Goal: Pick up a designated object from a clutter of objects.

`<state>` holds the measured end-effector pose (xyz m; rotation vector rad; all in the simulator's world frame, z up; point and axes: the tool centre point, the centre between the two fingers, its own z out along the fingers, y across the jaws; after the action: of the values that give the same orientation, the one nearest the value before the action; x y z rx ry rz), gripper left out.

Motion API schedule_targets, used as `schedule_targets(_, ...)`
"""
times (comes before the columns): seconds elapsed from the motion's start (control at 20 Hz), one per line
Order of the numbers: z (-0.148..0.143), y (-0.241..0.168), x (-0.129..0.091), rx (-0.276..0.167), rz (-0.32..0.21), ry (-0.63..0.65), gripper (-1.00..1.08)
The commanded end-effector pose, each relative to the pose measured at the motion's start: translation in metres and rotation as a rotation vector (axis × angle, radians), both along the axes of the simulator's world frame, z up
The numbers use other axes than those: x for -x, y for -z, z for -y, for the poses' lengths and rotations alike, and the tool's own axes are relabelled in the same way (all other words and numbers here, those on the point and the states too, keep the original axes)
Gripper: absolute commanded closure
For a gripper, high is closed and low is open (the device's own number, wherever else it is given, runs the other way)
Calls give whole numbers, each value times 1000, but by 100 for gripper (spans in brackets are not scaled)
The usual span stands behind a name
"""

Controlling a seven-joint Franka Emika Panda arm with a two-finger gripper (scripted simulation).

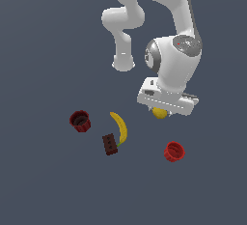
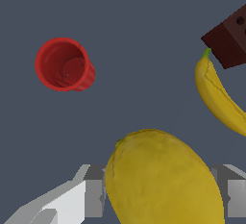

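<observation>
Exterior view: white Panda arm (image 1: 178, 50) bent down from the top of frame, wrist turned so the hand points at the dark floor (image 1: 48, 185). Gripper (image 1: 161, 113) mostly hidden under the broad white hand body; lemon (image 1: 160, 113) partly visible directly beneath it, lower half showing. Cannot tell from this view whether lemon is lifted or resting. Banana (image 1: 120, 127) lying toward the exterior view's left of the lemon, well apart; brown block (image 1: 110, 144) touching or just beside the banana's lower end. Dark red cup (image 1: 80, 121) further toward the exterior view's left. Bright red cup (image 1: 173, 151) near, below the hand in frame.

Wrist view: lemon (image 2: 163, 180) filling the space between both white fingers (image 2: 91, 192), jaws pressed against its sides, clamped on it. Bright red cup (image 2: 64, 64), banana (image 2: 218, 98), brown block (image 2: 229, 36) clear of the hand.
</observation>
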<state>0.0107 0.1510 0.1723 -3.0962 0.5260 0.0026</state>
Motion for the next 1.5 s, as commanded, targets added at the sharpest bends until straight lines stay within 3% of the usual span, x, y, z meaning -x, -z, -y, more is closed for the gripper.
schedule_targets(0.0, 18, -27, 3, -1, 1, 0, 108)
schedule_targets(0.8, 125, -185, 15, -1, 1, 1, 108)
schedule_targets(1.45, 159, -236, 14, 1, 1, 0, 108)
